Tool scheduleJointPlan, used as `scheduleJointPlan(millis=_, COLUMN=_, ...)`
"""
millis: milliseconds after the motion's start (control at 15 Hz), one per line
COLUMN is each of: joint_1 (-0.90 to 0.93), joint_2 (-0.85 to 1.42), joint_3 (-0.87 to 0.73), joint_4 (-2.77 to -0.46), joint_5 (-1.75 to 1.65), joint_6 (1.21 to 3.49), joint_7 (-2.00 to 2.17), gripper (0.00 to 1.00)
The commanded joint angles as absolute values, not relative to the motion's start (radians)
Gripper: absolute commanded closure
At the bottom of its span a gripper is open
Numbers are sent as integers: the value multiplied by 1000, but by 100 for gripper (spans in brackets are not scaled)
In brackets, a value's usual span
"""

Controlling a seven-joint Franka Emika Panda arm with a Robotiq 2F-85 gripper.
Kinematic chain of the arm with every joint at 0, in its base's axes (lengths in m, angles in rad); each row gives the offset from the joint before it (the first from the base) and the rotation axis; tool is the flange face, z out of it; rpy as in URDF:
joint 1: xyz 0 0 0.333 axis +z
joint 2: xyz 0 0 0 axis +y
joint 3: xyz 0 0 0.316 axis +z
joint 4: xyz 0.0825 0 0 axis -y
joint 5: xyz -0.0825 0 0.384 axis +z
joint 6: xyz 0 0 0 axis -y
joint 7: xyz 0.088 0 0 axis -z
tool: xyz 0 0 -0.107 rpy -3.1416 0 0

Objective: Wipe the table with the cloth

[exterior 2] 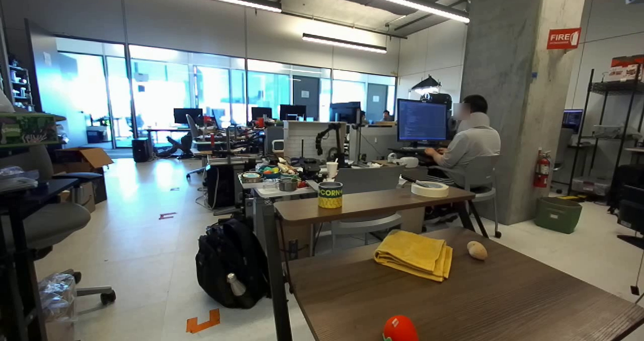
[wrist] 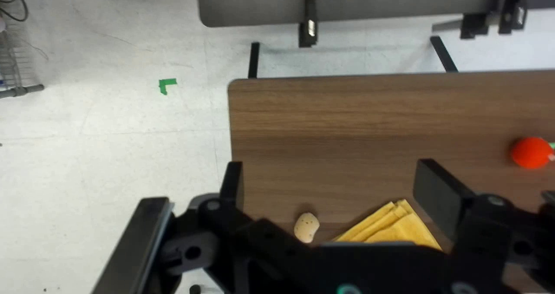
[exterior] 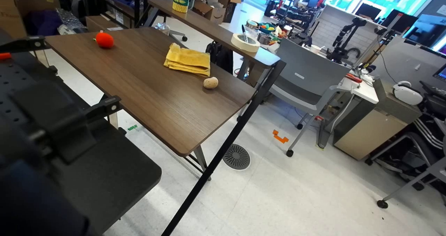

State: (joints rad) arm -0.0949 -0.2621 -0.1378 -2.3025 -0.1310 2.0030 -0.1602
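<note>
The folded yellow cloth (wrist: 403,231) is laid on the brown surface (wrist: 347,112) near the raised shelf (exterior: 209,28), with a speckled potato-like object (wrist: 306,227) just beside it, not in contact; as it is folded almost square, no clear long axis can be told. In the wrist view it is found low, partly covered by the body of the hand (wrist: 331,183), whose fingers (wrist: 435,200) are widely spread with nothing held between them. For a grasp, it is judged, the hand must be shifted toward the shelf side and lowered.
</note>
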Motion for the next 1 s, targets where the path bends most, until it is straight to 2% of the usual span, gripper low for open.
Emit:
scheduleJointPlan(millis=0, joint_1=-57, joint_2=-197, joint_3=-44, joint_4=-2388, joint_5=-94, joint_6=2263, joint_7=116, gripper=0)
scheduleJointPlan(millis=267, joint_1=-164, joint_2=2, joint_3=116, joint_4=-2420, joint_5=-306, joint_6=2587, joint_7=463, gripper=0)
scheduleJointPlan(millis=333, joint_1=-193, joint_2=42, joint_3=131, joint_4=-2401, joint_5=-417, joint_6=2575, joint_7=553, gripper=0)
scheduleJointPlan(millis=400, joint_1=-87, joint_2=-44, joint_3=55, joint_4=-2432, joint_5=-305, joint_6=2523, joint_7=443, gripper=0)
scheduleJointPlan(millis=800, joint_1=-113, joint_2=54, joint_3=48, joint_4=-2402, joint_5=-383, joint_6=2573, joint_7=524, gripper=0)
scheduleJointPlan(millis=933, joint_1=-99, joint_2=81, joint_3=35, joint_4=-2383, joint_5=-368, joint_6=2550, joint_7=340, gripper=0)
